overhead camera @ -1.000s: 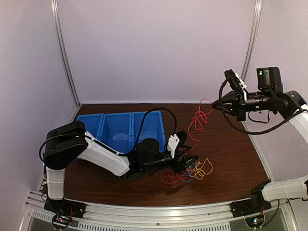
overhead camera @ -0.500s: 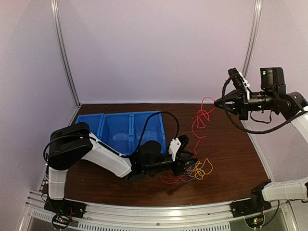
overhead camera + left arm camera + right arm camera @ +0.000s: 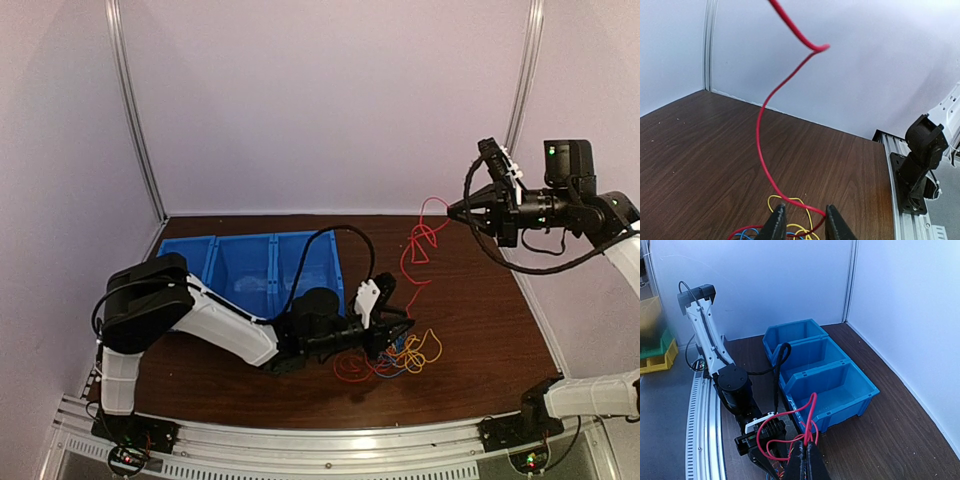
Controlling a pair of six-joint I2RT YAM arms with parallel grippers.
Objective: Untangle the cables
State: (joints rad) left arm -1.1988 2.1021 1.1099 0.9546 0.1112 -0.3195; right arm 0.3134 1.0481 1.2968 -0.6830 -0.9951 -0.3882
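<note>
Right at the front: metal rail along the near edge, then a dark brown wood-grain table. Three blue bins stand in a row at back left. Pale lilac walls close the back and both sides.

The cables sit front-centre on the table, touching my left gripper. They form a small loose knot of thin curly wires, with yellow-orange loops on the right, blue in the middle and a red loop on the near left.

In the left wrist view, my left gripper is low over the knot, fingers a narrow gap apart. The red cable and a yellow strand run into that gap, and a blue strand lies just left of it. I can't tell whether I pinch anything.

In the top view the red cable leaves the knot and climbs back and to the right. It is wavy, with a few curls near its top. Its long axis is a steep diagonal, low at the near end and high at the far end.

The far end is at my right gripper, held in the air over the back right of the table and pointing left. In the right wrist view, my right gripper has its fingers pressed together on the red cable, with loops showing around the tips.
</note>
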